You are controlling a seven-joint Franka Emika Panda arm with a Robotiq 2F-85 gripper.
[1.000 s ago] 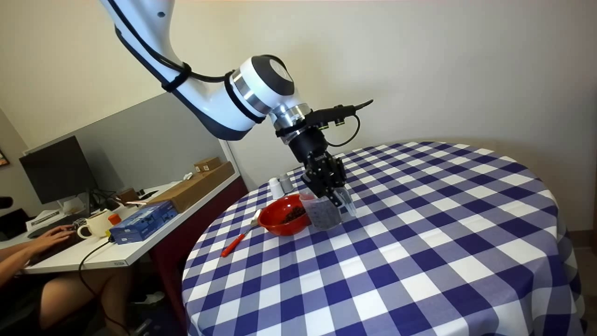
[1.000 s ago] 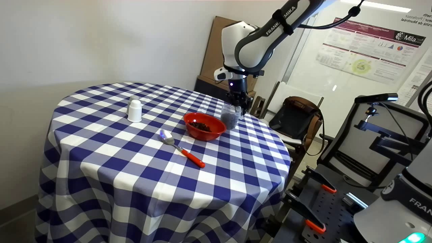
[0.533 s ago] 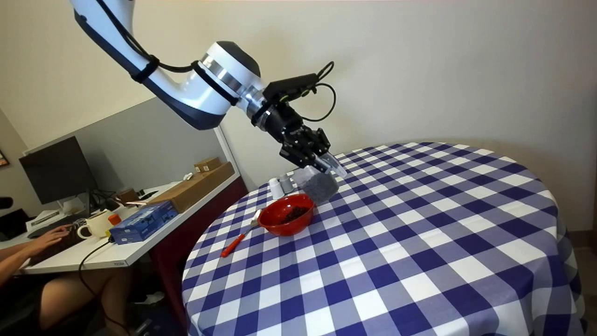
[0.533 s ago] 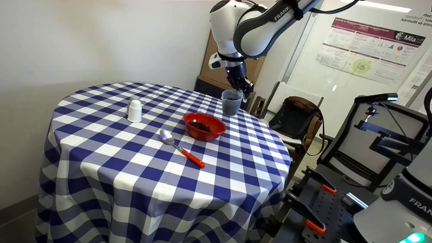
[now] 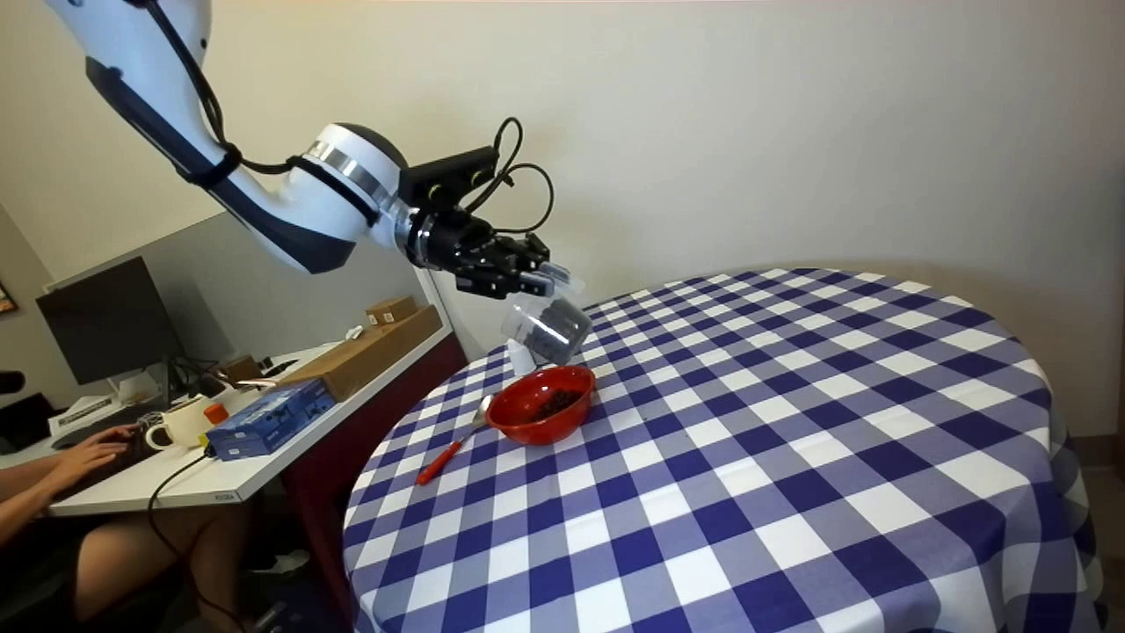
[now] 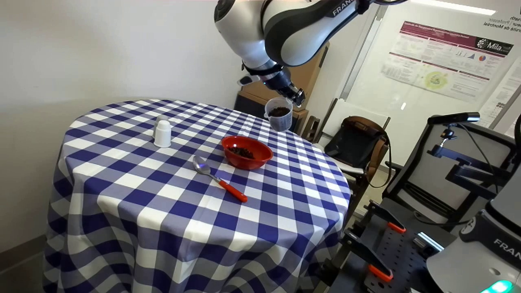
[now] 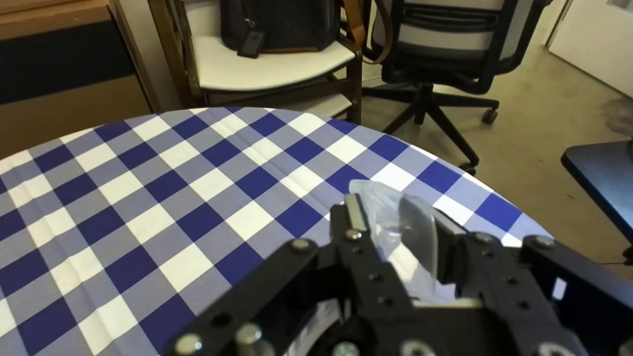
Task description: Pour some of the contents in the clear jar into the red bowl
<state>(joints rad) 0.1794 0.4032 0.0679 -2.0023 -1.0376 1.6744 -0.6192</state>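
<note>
arm is slanting down from 10 o'clock in an exterior view, bending at the wrist. forearm is slanting down from 1 o'clock in an exterior view; base is standing at 4 o'clock there, green light glowing low on it. gripper is pointing toward 4 o'clock in both exterior views, tilting well off vertical. fingers are clamping, standing a little apart, aiming toward 11 o'clock in wrist view.
</note>
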